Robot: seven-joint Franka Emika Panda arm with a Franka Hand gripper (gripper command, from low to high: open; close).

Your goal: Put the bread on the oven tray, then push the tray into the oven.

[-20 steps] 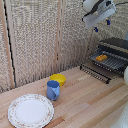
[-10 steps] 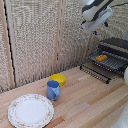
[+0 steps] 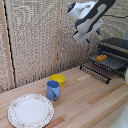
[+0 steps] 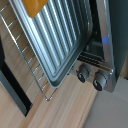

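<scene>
Two cameras on the oven (image 3: pixel 116 50)

Our exterior view sits back, seeing part of it; our wrist view looks down close above its pan (image 4: pixel 60 35).

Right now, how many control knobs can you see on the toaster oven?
2. In the wrist view, both sit side by side on the toaster oven front panel: one knob, the other knob. More may lie outside the frame.

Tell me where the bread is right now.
The bread lies on the oven pan at the oven, on the exterior view's right, below the raised tool.
</scene>
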